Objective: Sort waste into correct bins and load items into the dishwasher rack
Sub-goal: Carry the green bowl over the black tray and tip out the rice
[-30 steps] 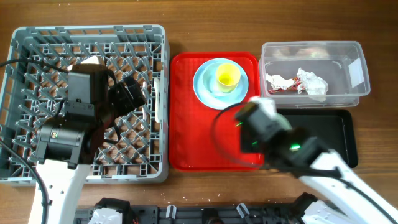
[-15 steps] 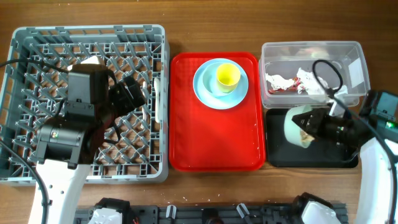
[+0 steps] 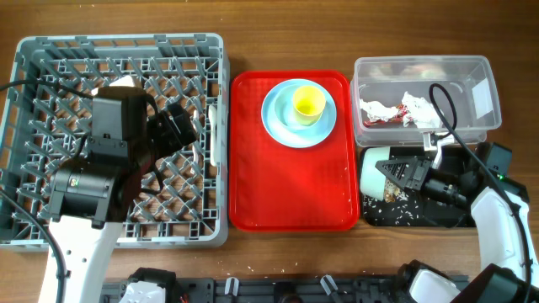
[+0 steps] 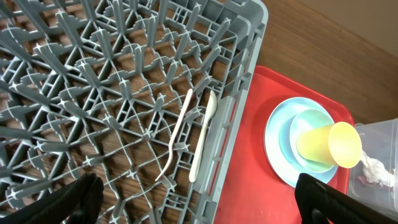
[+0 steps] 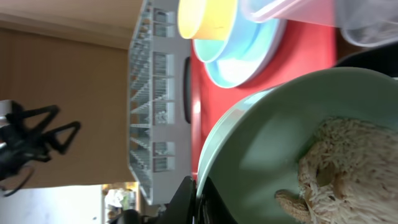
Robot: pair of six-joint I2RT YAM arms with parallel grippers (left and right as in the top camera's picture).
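Though partly out of view, bowl (image 3: 370, 168) over black tray (image 3: 438, 217)

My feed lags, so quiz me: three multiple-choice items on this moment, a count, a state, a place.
1. White utensils lying in the rack: A one, B two, C four.
2. The green bowl is: A upright in the rack, B tipped sideways over the black tray, C upside down in the rack.
3. The yellow cup sits: A in the rack, B on the blue plate, C in the black tray.
B, two white handles lie side by side; B, its mouth faces sideways, scraps on the tray; B, it rests on the plate.
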